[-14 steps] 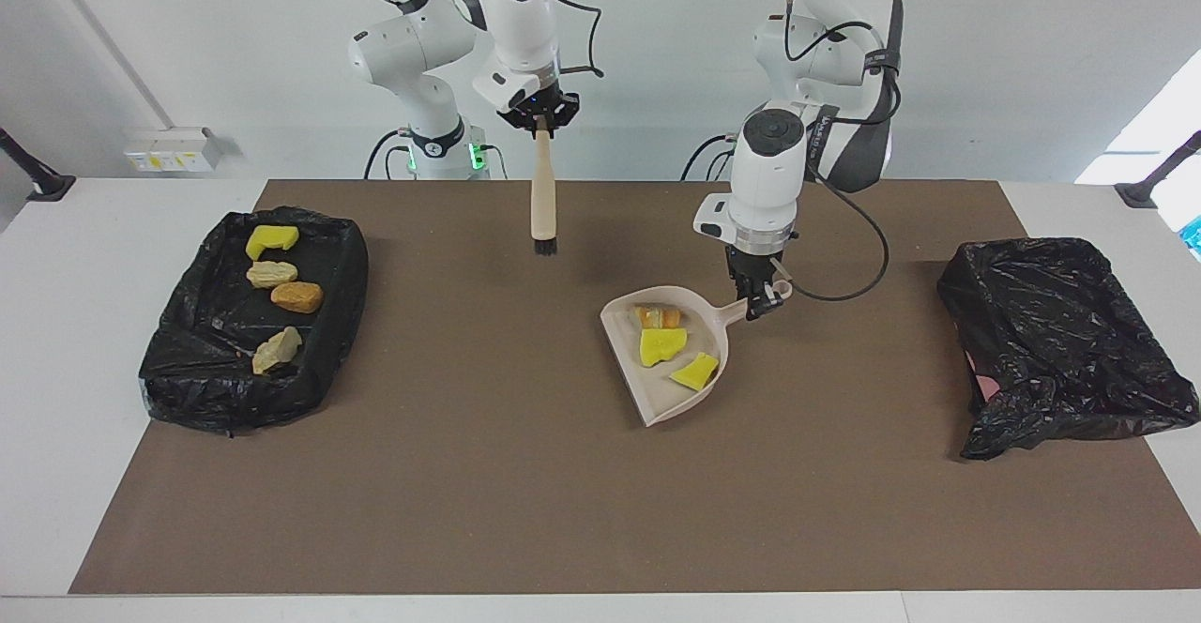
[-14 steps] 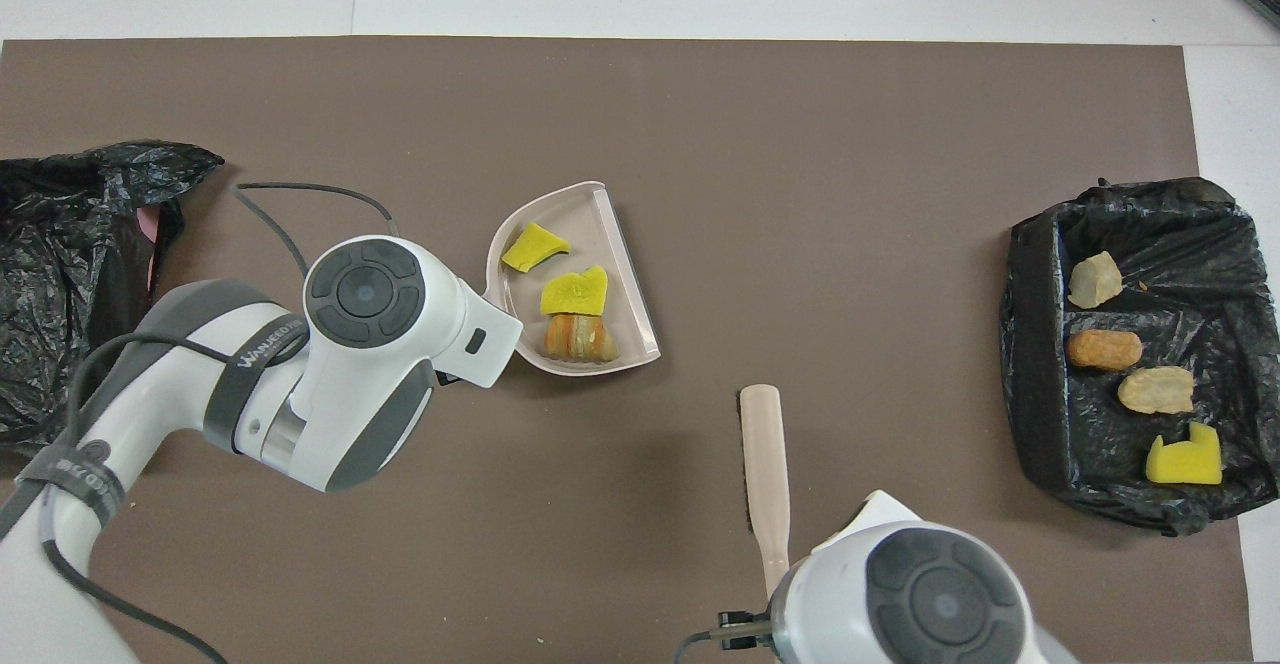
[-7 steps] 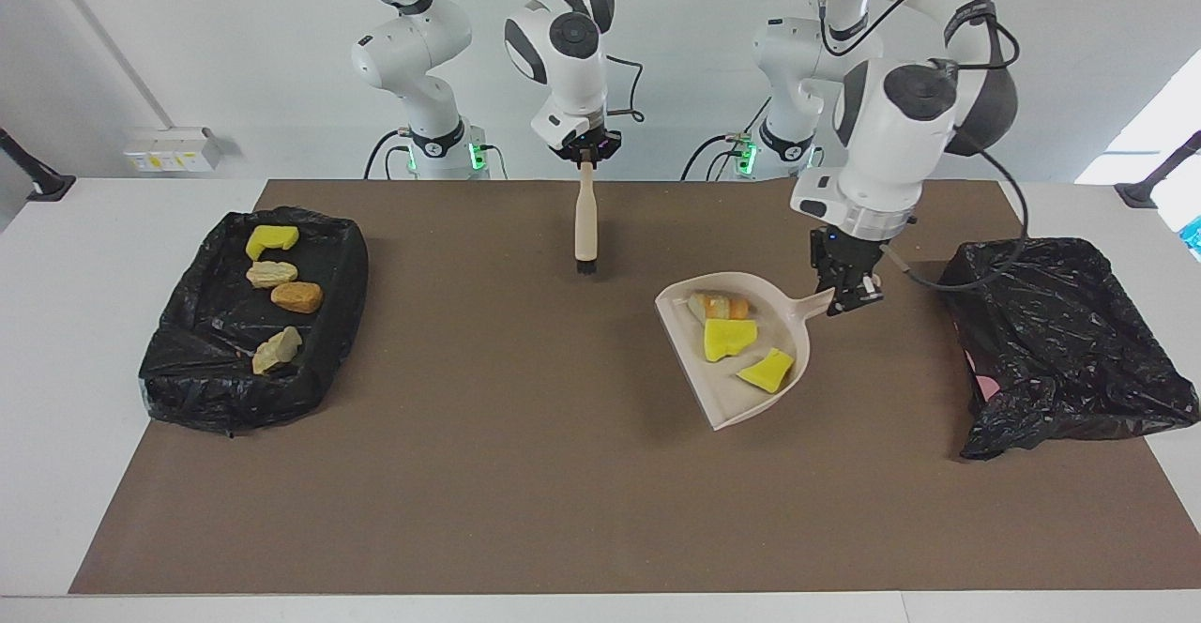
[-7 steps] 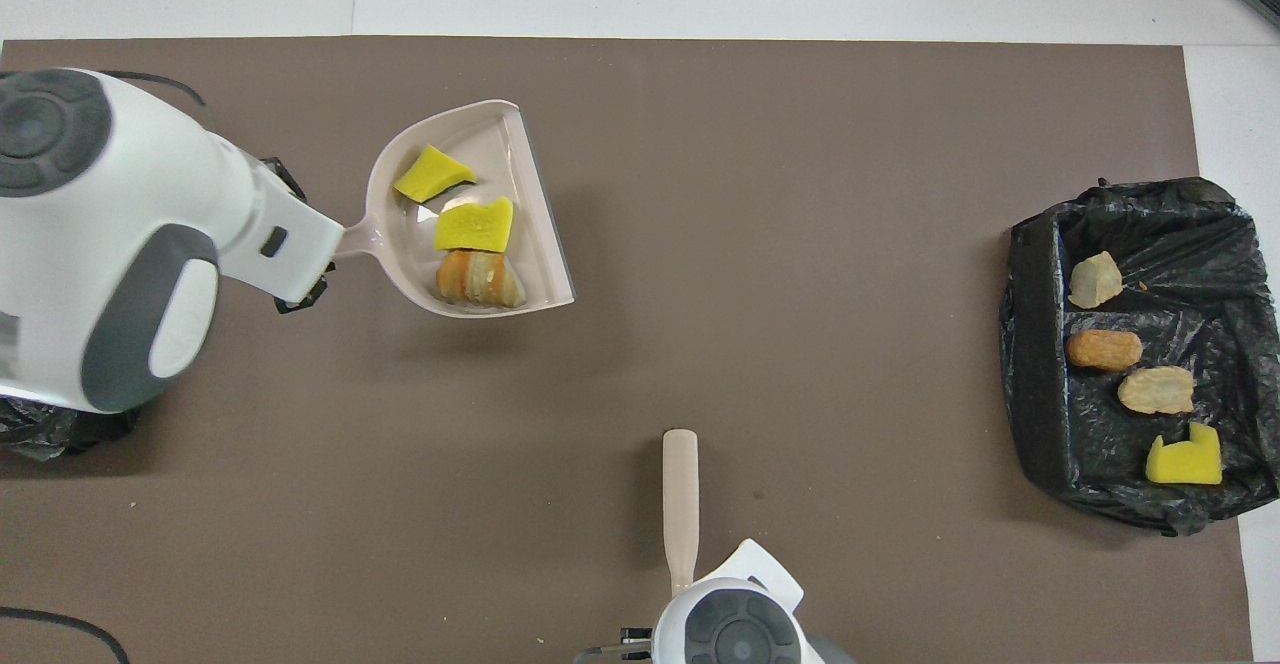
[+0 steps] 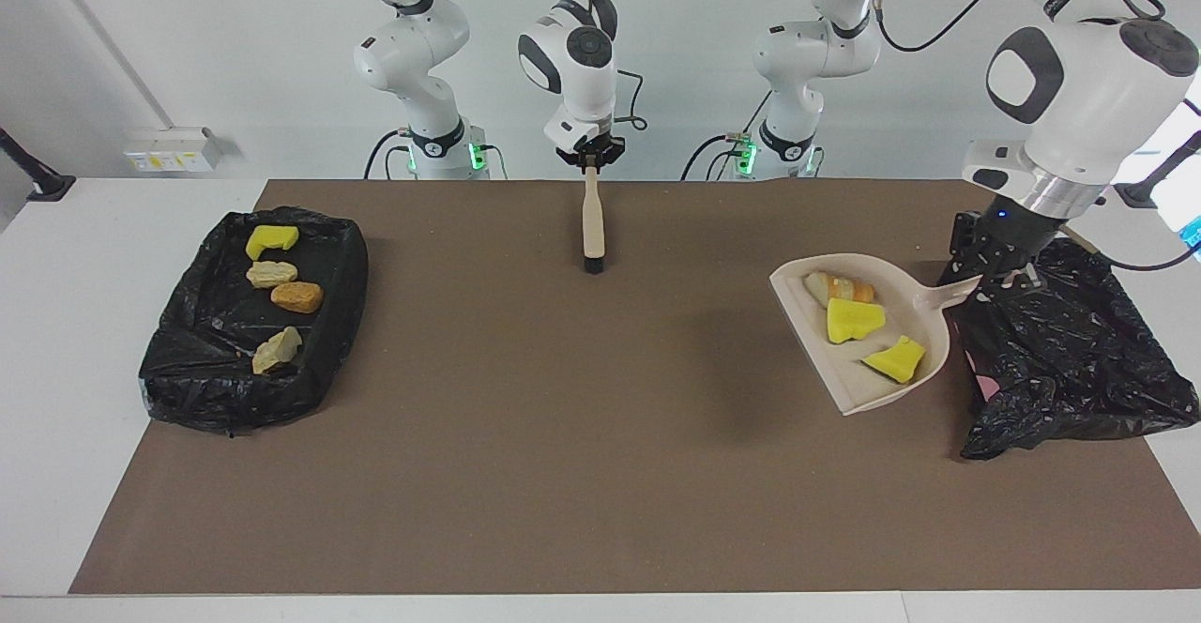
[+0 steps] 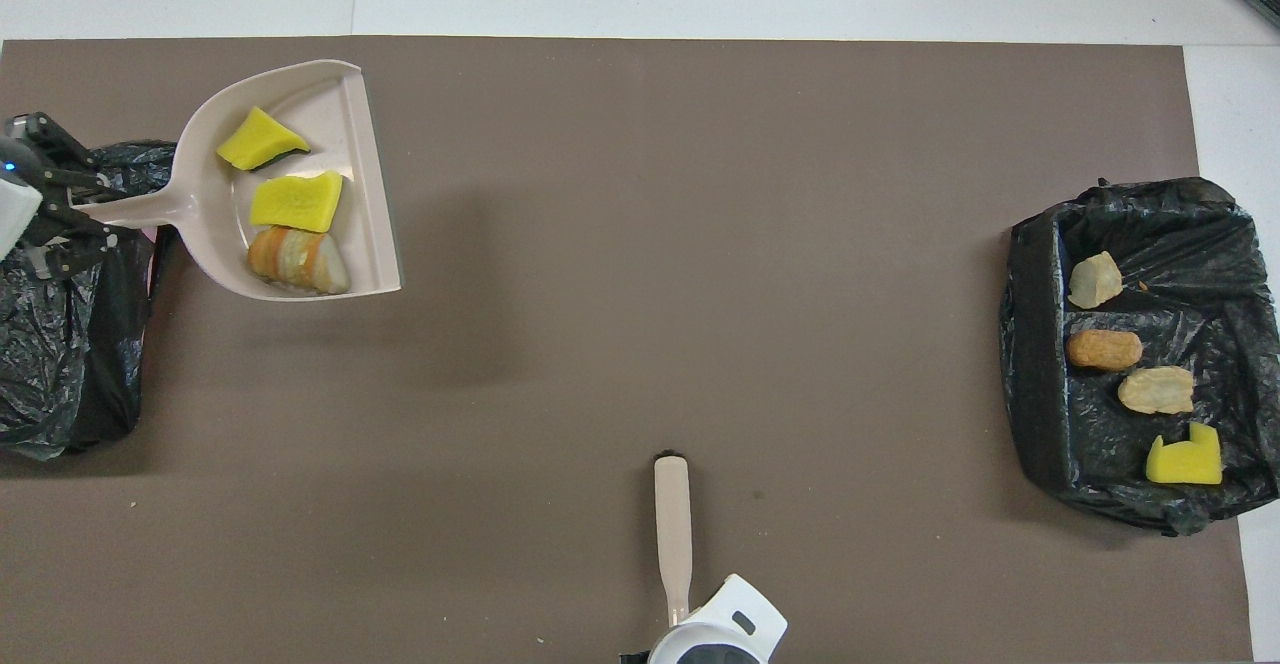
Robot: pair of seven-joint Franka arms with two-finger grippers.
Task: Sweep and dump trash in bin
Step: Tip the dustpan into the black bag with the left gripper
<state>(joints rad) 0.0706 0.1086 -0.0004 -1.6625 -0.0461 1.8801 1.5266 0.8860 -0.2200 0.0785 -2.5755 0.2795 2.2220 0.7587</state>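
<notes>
1. toward the right arm's end of the brown mat lies a tray lined with black plastic, holding four pieces of trash: a yellow wedge, a beige lump, an orange lump and a tan lump.
2. at mid-table, near the robots' edge, the right gripper is clamped on the handle of the brush, which is held nearly flat, its black bristles at or just above the mat.
3. toward the left arm's end, the left gripper grips the handle of the dustpan, raised above the mat and casting a shadow on it. the pan carries three pieces: a striped bread-like lump, a yellow chunk and a yellow wedge.
4. just beside the pan, at that end of the table, sits the black bag-covered bin; the left gripper is over its edge, and nothing stands between pan and bin.
5. the facing view shows both arms, cut off at the top, and the brush's bristles. the overhead view shows only the top of the right arm's wrist, the brush as a narrow strip, and the left gripper at the frame's edge, with the pan's open lip facing mid-table.
</notes>
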